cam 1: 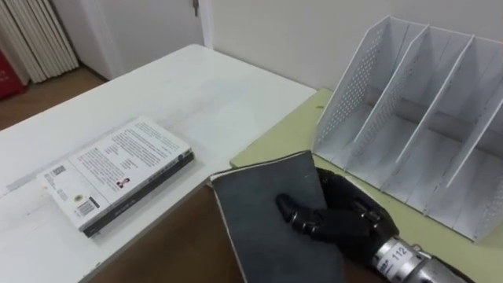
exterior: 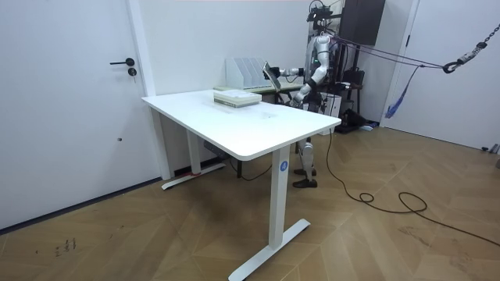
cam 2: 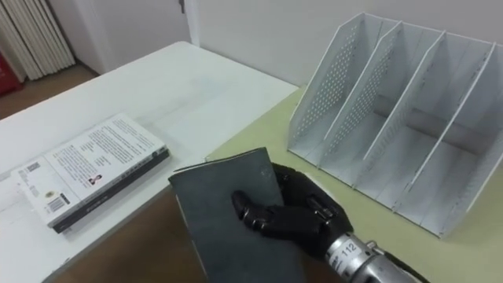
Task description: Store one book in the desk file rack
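Ahead of my right hand [cam 1: 338, 222] and its grey book [cam 1: 263, 208], the file rack [cam 1: 346, 86] at upper right had open slots between thin dividers. Bare green desktop [cam 1: 275, 141] lay before it; stacked books [cam 1: 118, 173] sat far left.

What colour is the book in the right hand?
Dark grey, plain. The book shows best in the right eye view.

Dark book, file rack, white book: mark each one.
dark book [cam 1: 251, 211], left eye view, middle of its cover.
file rack [cam 1: 350, 90], left eye view, perforated side wall.
white book [cam 1: 118, 169], left eye view, its top cover.
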You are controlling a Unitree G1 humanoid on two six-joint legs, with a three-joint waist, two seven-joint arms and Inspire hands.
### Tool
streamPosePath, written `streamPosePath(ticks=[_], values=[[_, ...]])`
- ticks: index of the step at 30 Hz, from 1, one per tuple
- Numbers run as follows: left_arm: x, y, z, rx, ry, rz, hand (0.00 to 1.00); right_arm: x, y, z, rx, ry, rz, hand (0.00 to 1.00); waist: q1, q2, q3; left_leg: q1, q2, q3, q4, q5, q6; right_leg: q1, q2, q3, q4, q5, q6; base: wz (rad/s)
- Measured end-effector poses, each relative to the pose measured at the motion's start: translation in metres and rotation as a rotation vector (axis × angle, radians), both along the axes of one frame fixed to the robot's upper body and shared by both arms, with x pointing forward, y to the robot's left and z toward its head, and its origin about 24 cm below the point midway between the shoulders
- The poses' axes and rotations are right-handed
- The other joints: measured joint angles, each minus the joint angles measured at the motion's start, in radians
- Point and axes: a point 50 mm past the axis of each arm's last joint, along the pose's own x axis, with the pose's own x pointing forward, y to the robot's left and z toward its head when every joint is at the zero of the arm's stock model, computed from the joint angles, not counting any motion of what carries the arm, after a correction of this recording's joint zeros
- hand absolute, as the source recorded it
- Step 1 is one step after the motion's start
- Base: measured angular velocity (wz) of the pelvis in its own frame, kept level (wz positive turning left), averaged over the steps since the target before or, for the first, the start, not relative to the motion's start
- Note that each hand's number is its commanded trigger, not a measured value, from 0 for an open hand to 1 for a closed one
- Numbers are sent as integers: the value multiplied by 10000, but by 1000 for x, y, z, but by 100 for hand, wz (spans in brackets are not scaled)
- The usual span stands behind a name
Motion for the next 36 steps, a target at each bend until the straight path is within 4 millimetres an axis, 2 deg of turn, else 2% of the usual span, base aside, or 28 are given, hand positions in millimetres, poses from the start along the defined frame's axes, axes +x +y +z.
streamPosePath(ticks=[3, 6, 13, 18, 21, 23, 27, 32, 36], values=[[-14, -1, -13, 163, 634, 457, 0, 3, -2, 6, -327, -406, -989, 100, -37, -34, -22, 193, -2, 61, -37, -1, -1, 197, -18, -9, -58, -1, 3, -2], [-24, -3, -18, 262, 892, 687, 0, 6, -8, 19, -1568, -1169, -1994, 100, -33, -34, -22, 173, -3, 59, -59, -2, -2, 175, -13, -19, -83, 1, 4, 0], [-49, 2, -31, 918, 1638, 1385, 0, 16, -18, 63, -3004, -3538, -4946, 100, 9, 91, -89, 205, -4, 111, -197, 8, -16, 33, 19, 23, -63, 2, 1, -2], [-61, 10, -36, 1198, 1965, 2091, 0, 22, -28, 92, -2959, -4873, -7205, 100, 3, 50, -69, 219, -11, 121, -246, 11, -20, 25, 36, 31, -74, 0, 2, 0], [-69, 15, -38, 1392, 2220, 2389, 0, 16, -36, 110, -3063, -5855, -8727, 100, 29, -84, -52, 195, -63, 113, -298, 19, -34, 27, 42, -4, -177, 1, -1, 0], [-74, 17, -40, 1392, 2435, 2875, 0, 16, -40, 121, -2925, -6482, -9865, 100, 19, -179, -78, 196, -65, 115, -312, 20, -36, 34, 42, -19, -207, 1, 0, 0], [-79, 19, -42, 1529, 2685, 2985, 0, 14, -49, 130, -2807, -6899, -11128, 100, 29, -272, -115, 242, -78, 103, -315, 20, -36, 69, 31, -67, -201, 2, 1, 0], [-84, 20, -44, 1581, 2825, 3403, 0, 16, -67, 151, -2220, -7555, -13251, 100, 60, -291, -102, 228, -91, 45, -320, 20, -35, 65, 25, -110, -198, 2, 2, 0], [-88, 21, -45, 1587, 2939, 3631, 0, 15, -78, 160, -2000, -8041, -14496, 100, 54, -289, -101, 205, -122, -150, -328, 30, -44, 66, 20, -199, -180, 2, 1, 6]])
